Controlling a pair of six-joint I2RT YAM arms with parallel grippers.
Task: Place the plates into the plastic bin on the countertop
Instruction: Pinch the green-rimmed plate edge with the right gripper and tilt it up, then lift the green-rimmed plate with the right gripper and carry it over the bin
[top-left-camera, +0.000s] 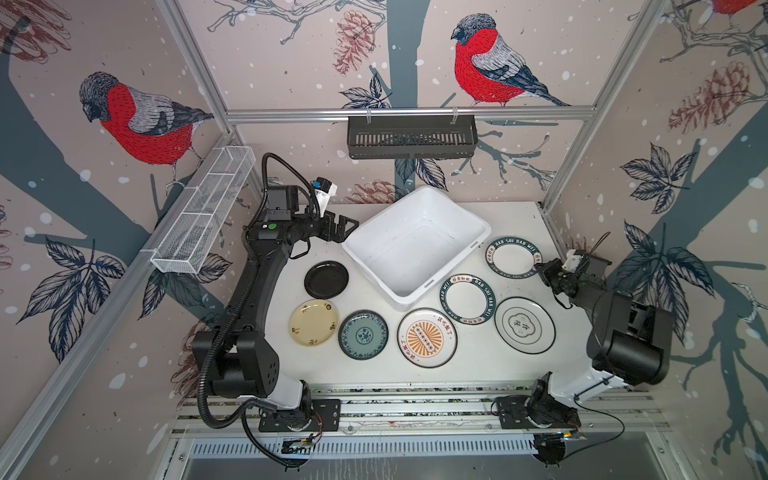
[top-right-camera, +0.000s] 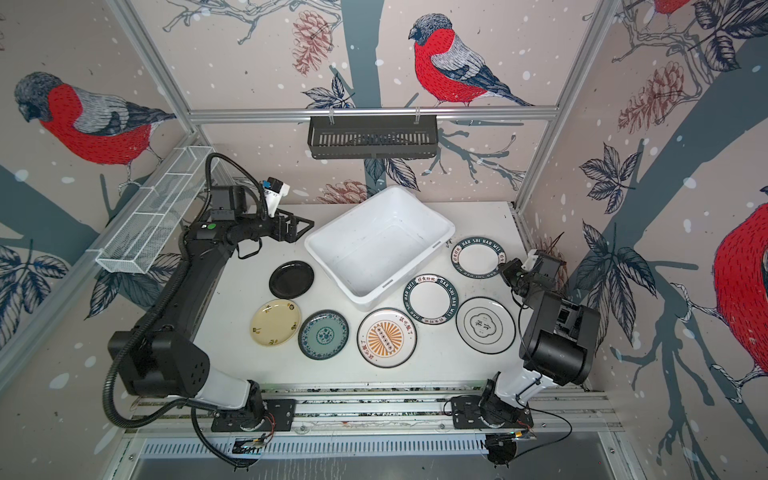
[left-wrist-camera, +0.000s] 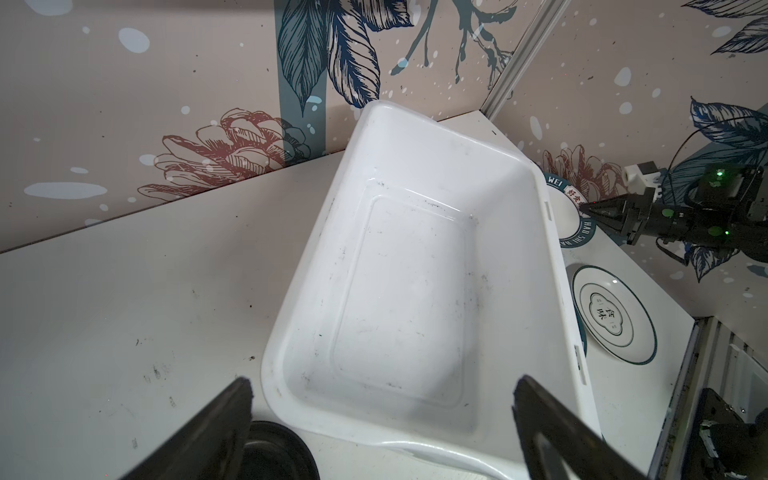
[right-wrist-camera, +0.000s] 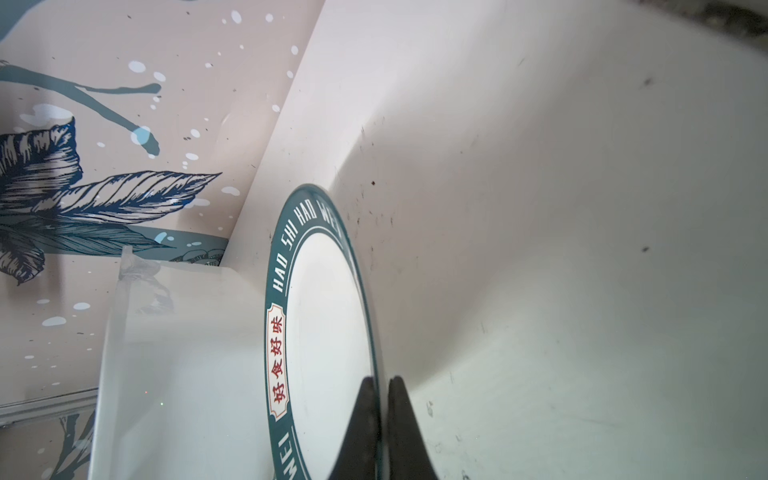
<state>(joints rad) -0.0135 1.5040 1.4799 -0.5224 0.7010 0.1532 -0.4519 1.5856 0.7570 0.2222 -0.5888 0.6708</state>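
**Right claw** (right-wrist-camera: 380, 380): closed on the near rim of the upper lettered plate (right-wrist-camera: 324, 324), one finger above the rim and one below. It sits right of centre in both top views. The plate is held tilted off the surface.

**Left claw** (top-left-camera: 347, 226): jaws wide apart and holding nothing, just beside the bin's left corner, upper centre-left of the frame.

**Worktop** (top-left-camera: 478, 370): white and speckled, carrying everything below but the held plate.

**Plastic bin** (top-left-camera: 415, 257): white tub at centre frame, set at an angle, with no plate in it yet.

**Plates**, all seven outside the bin, six of them on the worktop:
- sunburst plate (top-left-camera: 427, 337), lower centre
- black-ring plate (top-left-camera: 524, 325), lower right
- second lettered plate (top-left-camera: 467, 298), just beside the bin's lower right wall
- upper lettered plate, right of the bin and held as noted
- cream plate (top-left-camera: 313, 323), lower left
- teal plate (top-left-camera: 363, 334), just right of the cream plate
- black plate (top-left-camera: 326, 279), left of the bin

**Risks, as judged:**
- The grip is a thin pinch at one edge. On lifting, the plate's weight may swing it down or pull it free.
- The bin wall stands close, so a low carry could catch the rolled rim and tip the plate out.
- A drop could hit the second lettered plate.
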